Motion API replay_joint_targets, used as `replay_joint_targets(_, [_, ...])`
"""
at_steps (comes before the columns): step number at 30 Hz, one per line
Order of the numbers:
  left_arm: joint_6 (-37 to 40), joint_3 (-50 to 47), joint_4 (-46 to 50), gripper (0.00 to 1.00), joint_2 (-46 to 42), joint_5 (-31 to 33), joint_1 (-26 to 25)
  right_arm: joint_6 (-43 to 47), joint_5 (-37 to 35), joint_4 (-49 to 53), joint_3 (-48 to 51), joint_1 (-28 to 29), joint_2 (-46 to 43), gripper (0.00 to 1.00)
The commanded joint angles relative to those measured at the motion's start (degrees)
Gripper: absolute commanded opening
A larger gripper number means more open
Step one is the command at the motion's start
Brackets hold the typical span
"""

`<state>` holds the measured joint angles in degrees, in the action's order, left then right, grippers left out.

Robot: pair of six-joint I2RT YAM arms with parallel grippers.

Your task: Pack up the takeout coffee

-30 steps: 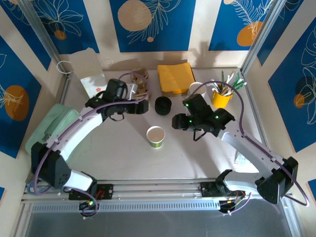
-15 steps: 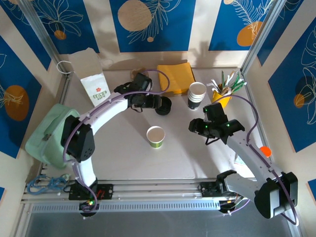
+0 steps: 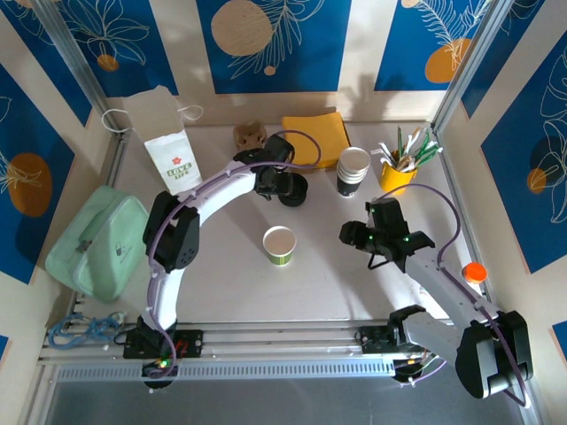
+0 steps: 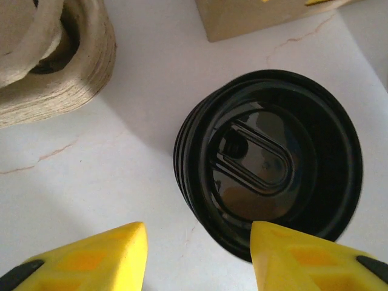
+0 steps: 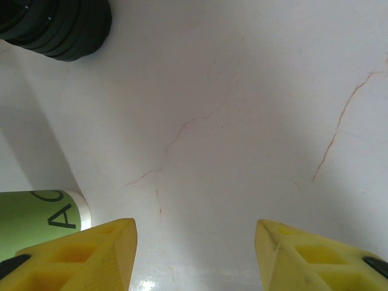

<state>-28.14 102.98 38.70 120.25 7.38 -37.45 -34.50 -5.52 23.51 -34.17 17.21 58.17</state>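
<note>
Your left gripper (image 4: 195, 245) has reached the lid stack (image 4: 267, 163) near the surface's (image 3: 221, 274) far edge. Its jaws are narrowing but clamp nothing yet — right gripper (image 5: 195, 242) half-open, empty. Expect a lid pickup.

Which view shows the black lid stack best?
Left wrist: the black lid stack sits large and centred, ribbed side and inside visible. Top external shows the stack small and dark. Right wrist catches its ribbed edge at the top-left corner.

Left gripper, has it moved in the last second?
Yes. The left gripper shifted right to the black lid stack in front of the yellow napkins.
</note>
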Motion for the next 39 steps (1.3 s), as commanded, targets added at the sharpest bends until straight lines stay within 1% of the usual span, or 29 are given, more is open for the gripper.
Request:
replay_joint_targets(1, [0.2, 2.75, 1.82, 0.43, 1.63, 1.79, -0.78, 1.01, 1.67, -5.15, 2.32, 0.01, -0.78, 0.54])
replay_joint_targets(6, [0.41, 3.86, 1.82, 0.42, 2.93, 1.5, -0.89, 1.86, 2.18, -8.95, 4.97, 0.79, -0.55, 0.55])
replay_joint_targets(11, [0.19, 4.33, 1.29, 0.42, 3.46, 1.32, -0.98, 2.79, 0.8, -10.78, 5.81, 2.59, -1.21, 0.55])
replay_joint_targets(18, [0.1, 5.6, 1.55, 0.37, 4.34, 2.46, -1.13, 3.37, -0.98, -11.71, 6.23, 4.85, -1.49, 0.55])
replay_joint_targets(20, [0.13, 6.13, 1.75, 0.35, 4.79, 2.47, -1.21, 3.47, -1.23, -11.77, 6.31, 4.96, -1.47, 0.55])
replay_joint_targets(32, [-0.07, 7.76, 2.81, 0.34, 6.4, 3.67, -1.48, 3.47, -1.6, -12.21, 6.5, 5.16, -1.38, 0.55])
replay_joint_targets(39, [0.02, 8.36, 3.17, 0.28, 6.84, 4.13, -1.47, 3.45, -1.86, -12.29, 6.49, 5.11, -1.24, 0.55])
